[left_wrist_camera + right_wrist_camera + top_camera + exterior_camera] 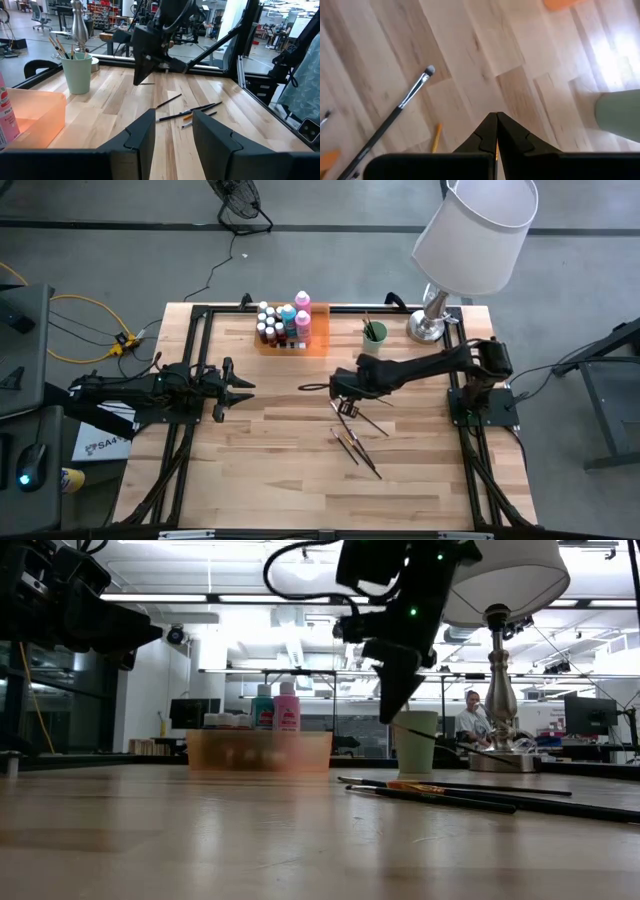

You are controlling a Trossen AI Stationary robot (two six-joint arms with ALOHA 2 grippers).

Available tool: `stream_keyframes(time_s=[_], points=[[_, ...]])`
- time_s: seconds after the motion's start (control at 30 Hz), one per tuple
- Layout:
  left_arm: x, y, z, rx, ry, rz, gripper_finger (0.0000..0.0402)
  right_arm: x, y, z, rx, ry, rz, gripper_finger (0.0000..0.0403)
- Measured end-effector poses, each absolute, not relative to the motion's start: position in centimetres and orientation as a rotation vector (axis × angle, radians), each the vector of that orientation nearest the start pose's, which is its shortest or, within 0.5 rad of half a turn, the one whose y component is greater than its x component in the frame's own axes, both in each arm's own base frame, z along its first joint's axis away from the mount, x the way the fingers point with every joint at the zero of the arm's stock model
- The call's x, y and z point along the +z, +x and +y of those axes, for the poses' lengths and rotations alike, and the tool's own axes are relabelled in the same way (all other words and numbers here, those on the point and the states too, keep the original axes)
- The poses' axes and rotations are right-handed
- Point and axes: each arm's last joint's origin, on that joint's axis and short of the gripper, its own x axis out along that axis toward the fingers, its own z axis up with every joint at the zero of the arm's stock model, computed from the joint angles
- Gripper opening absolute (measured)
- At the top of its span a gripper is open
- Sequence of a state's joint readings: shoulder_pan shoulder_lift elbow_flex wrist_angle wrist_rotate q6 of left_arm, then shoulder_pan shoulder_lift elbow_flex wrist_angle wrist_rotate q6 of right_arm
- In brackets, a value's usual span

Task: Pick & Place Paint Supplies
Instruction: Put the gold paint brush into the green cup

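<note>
Right gripper pinched shut on a thin paintbrush near the smooth pale green cup; left gripper half open, empty. Four slim dark brushes on the wooden table.

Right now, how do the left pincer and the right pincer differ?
The left pincer waits at the table's left side with its fingers parted and empty; the right pincer hangs above the loose paintbrushes mid-table with its fingers pressed together. Whether the right one grips anything I cannot tell. Both are dark and two-fingered.
</note>
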State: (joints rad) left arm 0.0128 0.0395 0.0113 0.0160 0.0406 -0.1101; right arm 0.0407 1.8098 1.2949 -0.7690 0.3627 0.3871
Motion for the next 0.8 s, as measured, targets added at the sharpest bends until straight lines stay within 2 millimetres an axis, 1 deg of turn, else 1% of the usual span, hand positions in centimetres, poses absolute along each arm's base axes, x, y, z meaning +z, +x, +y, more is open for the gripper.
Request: stream_keyframes(time_s=[0.37,0.6,0.7,0.8], points=[[16.6,9.9,0.0,-0.027,-0.11,0.013,0.0126,22.9,33.2,2.3,-0.519,0.038,1.158,0.0003],[16.6,9.9,0.0,-0.027,-0.11,0.014,0.0126,25.3,31.5,3.3,-0.603,-0.022,1.076,0.0003],[16.6,9.9,0.0,-0.028,-0.11,0.014,0.0126,26.2,30.4,3.8,-0.639,-0.051,1.019,0.0003],[16.6,9.9,0.0,-0.027,-0.11,0.013,0.0126,26.1,29.0,4.1,-0.685,-0.071,0.974,0.0003]])
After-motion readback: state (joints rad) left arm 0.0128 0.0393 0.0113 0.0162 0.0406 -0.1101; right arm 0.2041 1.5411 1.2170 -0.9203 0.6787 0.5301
